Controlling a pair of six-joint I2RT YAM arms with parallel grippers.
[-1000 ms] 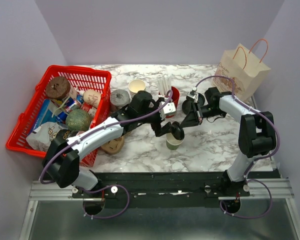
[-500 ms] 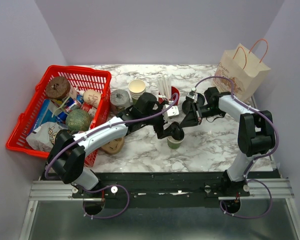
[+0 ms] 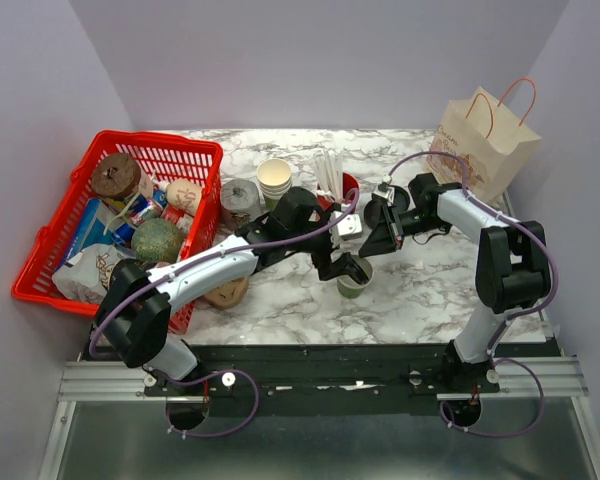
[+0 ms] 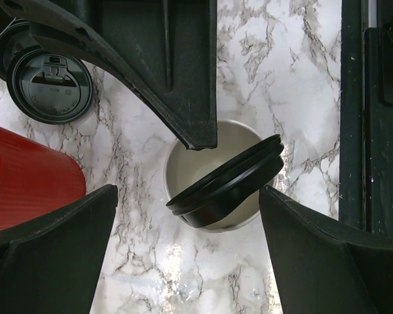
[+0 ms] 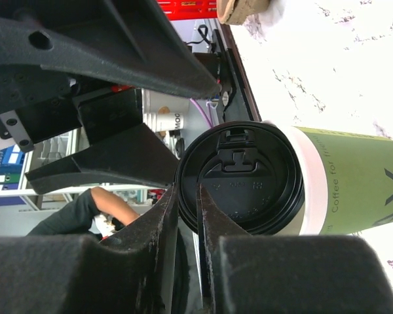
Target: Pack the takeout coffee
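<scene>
A: Where does the cup point(image 4: 196, 163) stand?

B: Upright on the marble table point(image 3: 420, 290), near its middle, on the near side of the red cup point(image 4: 26, 176) that holds the straws point(image 3: 329, 170). The paper bag point(image 3: 485, 140) stands well apart from it, at the far right corner.

A: And the lid point(image 4: 226, 191)?

B: Tilted across the cup's mouth, not seated. In the left wrist view one edge sits low at the rim and the other rides high, so part of the cream inside shows.

A: How is the left gripper point(image 4: 188, 190)?

B: Its fingers are spread wide, one on each side of the cup, and they grip nothing. One finger stands clear of the cup wall. The other is close by the lid's raised edge, and whether they touch cannot be told.

A: The right gripper point(image 5: 187, 190)?

B: It reaches in from the right, with its tips at the lid's rim. Its own camera shows only a narrow slit between the two fingers, and the lid's edge runs into that slit. Whether they pinch the edge or merely flank it cannot be told.

A: Anything else nearby?

B: Spare lids point(image 4: 50, 84) lie on the table just beside the red cup. The red basket point(image 3: 195, 148) of groceries sits at the far left.
</scene>
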